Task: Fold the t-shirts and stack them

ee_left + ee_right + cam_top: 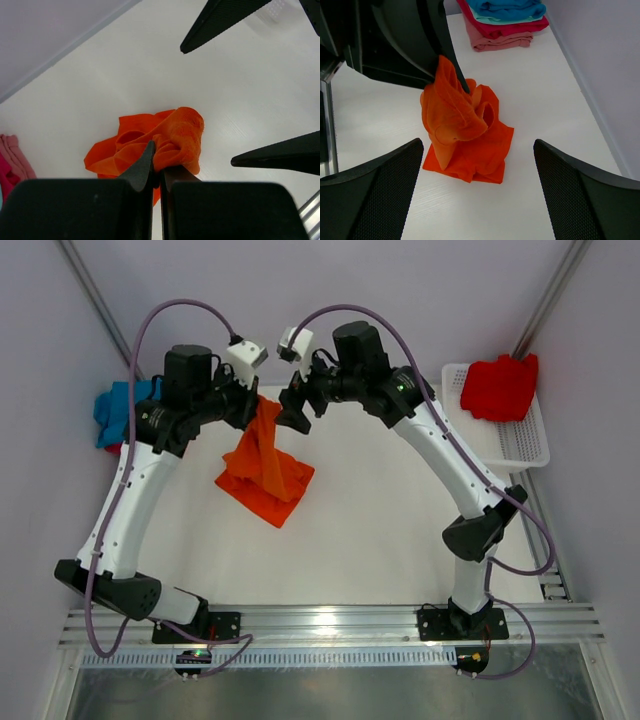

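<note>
One white table [390,530], pale walls [40,330], perhaps four folded t-shirts [510,27].

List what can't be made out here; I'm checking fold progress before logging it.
Bright orange soft cloth t-shirt: sleeves and collar lost in bunched folds, every view.
Folded blue, teal, red and pink shirt stack: cut off by the right wrist view's top edge; left arm partly covers it from above.
Red cloth bundle in white mesh basket: count unclear.
</note>
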